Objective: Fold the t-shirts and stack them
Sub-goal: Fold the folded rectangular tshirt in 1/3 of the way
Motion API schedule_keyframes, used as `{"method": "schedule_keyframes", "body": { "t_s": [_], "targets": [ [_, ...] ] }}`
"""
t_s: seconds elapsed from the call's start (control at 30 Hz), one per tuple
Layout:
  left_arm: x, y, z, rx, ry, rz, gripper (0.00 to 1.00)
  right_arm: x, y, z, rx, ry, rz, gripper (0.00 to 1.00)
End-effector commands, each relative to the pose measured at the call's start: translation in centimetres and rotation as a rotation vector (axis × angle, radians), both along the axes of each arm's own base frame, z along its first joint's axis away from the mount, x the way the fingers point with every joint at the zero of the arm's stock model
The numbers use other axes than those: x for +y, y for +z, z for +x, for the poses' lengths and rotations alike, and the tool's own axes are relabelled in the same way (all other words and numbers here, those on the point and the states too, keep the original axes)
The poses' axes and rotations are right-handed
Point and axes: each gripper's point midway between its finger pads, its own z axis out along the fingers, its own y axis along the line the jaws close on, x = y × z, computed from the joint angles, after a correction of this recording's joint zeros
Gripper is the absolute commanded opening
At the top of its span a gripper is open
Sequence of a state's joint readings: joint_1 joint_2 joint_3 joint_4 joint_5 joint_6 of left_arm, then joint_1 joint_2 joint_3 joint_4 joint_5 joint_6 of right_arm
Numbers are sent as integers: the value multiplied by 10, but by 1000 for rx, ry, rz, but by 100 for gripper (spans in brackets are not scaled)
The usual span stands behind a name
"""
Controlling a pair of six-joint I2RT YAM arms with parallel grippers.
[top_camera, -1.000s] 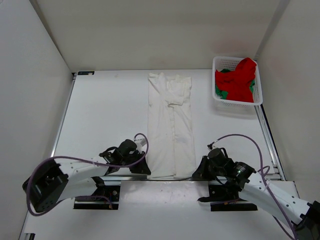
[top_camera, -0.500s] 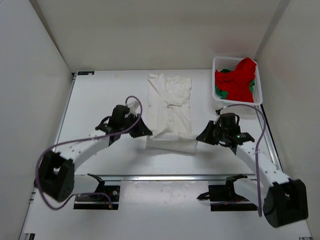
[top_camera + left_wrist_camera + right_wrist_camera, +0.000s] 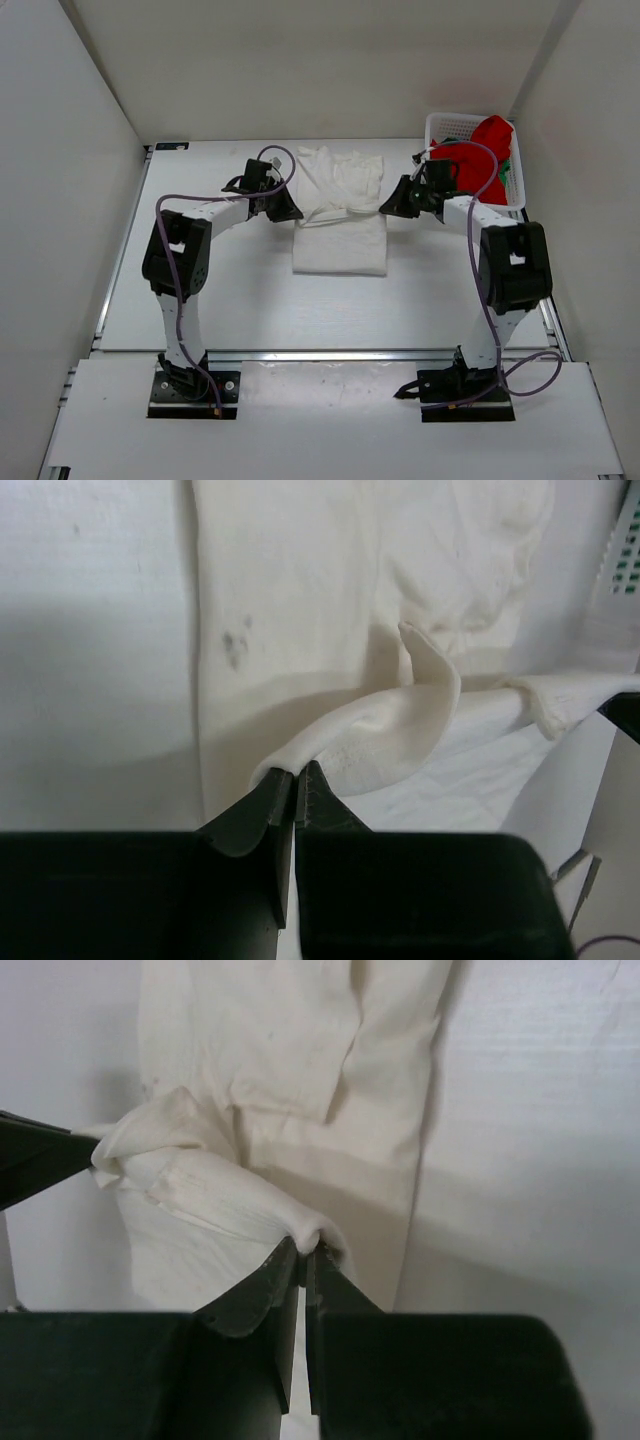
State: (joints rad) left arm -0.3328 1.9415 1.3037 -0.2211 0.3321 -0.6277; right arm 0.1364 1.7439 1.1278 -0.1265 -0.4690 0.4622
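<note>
Item one, white t-shirt: it lies on the table at the middle, toward the far side, as a narrow strip running near to far with its near portion doubled over onto the rest. The fold line forms the near edge, and the raised hem hangs in a slack curve between my two grippers. Faint grey marks show on the cloth in the left wrist view. Item two, my left gripper: it is reached out far over the table at the left edge of the white t-shirt, with its jaws pinched together on the left hem corner and only a thin layer of cloth between them. Item three, my right gripper: it is reached out far at the right edge of the same garment, with its jaws clamped on the right hem corner, where the cloth bunches into a rumpled roll to the left of the grip. Item four, red t-shirt: it is heaped in the white mesh basket at the far right corner of the table and spills over the basket's rim. Item five, green t-shirt: it is in the same basket, mostly buried under the red one, with only scraps showing.
</note>
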Motion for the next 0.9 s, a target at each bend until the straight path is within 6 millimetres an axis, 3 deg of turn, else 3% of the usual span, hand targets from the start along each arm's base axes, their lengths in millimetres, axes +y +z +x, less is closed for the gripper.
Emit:
{"method": "schedule_keyframes", "body": {
  "t_s": [0.0, 0.07, 0.1, 0.17, 0.23, 0.37, 0.43, 0.47, 0.53, 0.57, 0.6, 0.63, 0.67, 0.7, 0.87],
  "targets": [
    [11, 3, 32, -30, 42, 33, 10, -4, -2, 37, -48, 21, -16, 0],
    [11, 0, 39, -24, 48, 6, 17, -9, -13, 48, -35, 5, -36, 0],
    [14, 0, 43, -35, 60, -14, 26, -8, -17, 49, -25, 5, -32, 0],
    [11, 10, 45, -59, 67, -51, 40, -10, -17, 55, -33, -5, -26, 8],
    [14, 23, 48, -100, 87, -79, 49, -10, -8, 59, -60, -7, -16, 23],
    [19, 65, 45, -178, 110, -137, 51, -12, 14, 56, -91, -29, -12, 38],
    [17, 84, 29, -217, 117, -154, 50, -15, 42, 47, -159, -55, -43, 43],
    [11, 83, 14, -217, 102, -154, 48, -18, 35, 40, -145, -77, -69, 45],
    [-10, 77, -15, -219, 49, -171, 47, -10, 49, 24, -197, -74, -65, 41],
    [-13, 67, -26, -211, 43, -167, 48, -2, 33, 7, -161, -55, -63, 33],
    [-24, 60, -38, -199, 13, -162, 47, 4, 26, -8, -156, -36, -50, 22],
    [-30, 43, -50, -170, -3, -150, 47, 15, 30, -16, -175, -8, -34, 18],
    [-34, 25, -61, -128, -22, -137, 46, 21, 16, -29, -154, 11, -38, 12],
    [-37, 18, -65, -104, -33, -149, 44, 25, -4, -44, -107, 16, -41, 6],
    [-18, -49, -79, 40, 9, -99, 39, 26, -57, -71, 28, 47, -28, 1]
  ]
}}
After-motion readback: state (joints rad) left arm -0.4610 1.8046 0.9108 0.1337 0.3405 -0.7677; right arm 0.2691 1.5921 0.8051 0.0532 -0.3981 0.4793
